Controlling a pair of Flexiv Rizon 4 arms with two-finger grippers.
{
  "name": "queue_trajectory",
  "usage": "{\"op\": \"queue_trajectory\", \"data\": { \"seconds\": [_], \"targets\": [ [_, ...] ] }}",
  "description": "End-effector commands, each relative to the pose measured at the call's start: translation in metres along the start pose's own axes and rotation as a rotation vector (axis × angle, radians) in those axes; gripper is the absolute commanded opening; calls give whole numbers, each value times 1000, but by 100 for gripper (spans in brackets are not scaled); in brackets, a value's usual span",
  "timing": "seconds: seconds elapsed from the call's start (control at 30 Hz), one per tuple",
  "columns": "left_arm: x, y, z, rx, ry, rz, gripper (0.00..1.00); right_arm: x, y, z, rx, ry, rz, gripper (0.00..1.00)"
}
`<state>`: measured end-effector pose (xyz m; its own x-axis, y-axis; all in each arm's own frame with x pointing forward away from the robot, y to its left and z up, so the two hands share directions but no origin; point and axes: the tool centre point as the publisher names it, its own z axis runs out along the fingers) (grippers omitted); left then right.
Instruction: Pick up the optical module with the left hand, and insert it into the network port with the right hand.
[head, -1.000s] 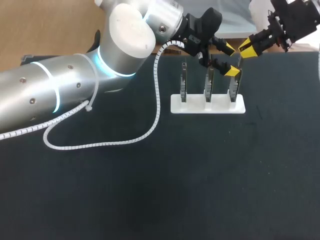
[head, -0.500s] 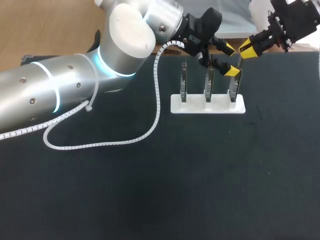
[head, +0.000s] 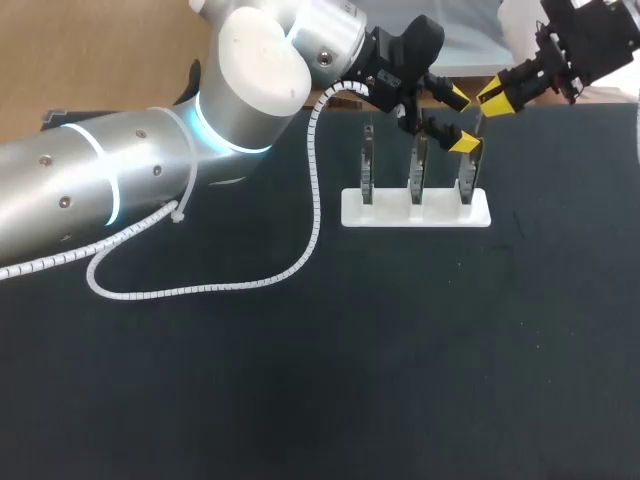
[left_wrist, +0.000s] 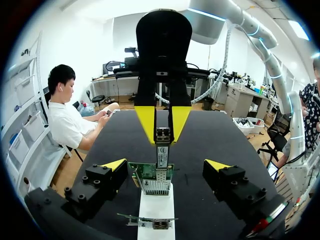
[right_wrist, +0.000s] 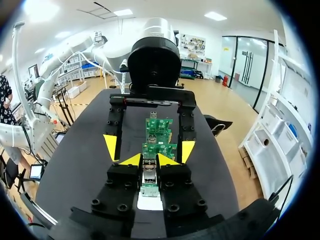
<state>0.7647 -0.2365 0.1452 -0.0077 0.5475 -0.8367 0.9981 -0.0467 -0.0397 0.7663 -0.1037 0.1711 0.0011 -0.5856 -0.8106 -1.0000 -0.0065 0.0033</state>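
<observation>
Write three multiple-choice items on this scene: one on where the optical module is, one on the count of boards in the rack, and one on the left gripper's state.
1. Where is the optical module?
A. flat on the table
B. between the right gripper fingers
C. fallen off the table

2. How many circuit boards stand in the white rack?
A. two
B. three
C. five

3. The left gripper is:
A. open
B. shut on a board
C. shut on the module

Answers: 1 B, since in the left wrist view the yellow fingers clamp it from both sides. 2 B, since the head view shows three upright boards. 3 A, since its tips stand wide apart, gripping nothing.
</observation>
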Motion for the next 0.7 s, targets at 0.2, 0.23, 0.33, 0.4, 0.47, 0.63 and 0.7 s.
{"op": "queue_trajectory", "data": {
  "seconds": [0.2,0.23,0.33,0.4,0.47,0.63,0.7],
  "targets": [
    [-1,2,0,4,4,0,100,0,0,0,0,4,-5,0],
    [-1,2,0,4,4,0,100,0,0,0,0,5,-5,0],
    [-1,2,0,4,4,0,100,-1,0,-1,1,1,-6,0],
    [-1,2,0,4,4,0,100,-3,0,-1,0,-2,-11,0],
    [-1,2,0,4,4,0,100,-3,-1,-1,0,-2,-13,0],
    [-1,2,0,4,4,0,100,-2,0,-1,-2,3,-11,0],
    [-1,2,0,4,4,0,100,-1,0,-1,-3,5,-11,0]
  ]
}}
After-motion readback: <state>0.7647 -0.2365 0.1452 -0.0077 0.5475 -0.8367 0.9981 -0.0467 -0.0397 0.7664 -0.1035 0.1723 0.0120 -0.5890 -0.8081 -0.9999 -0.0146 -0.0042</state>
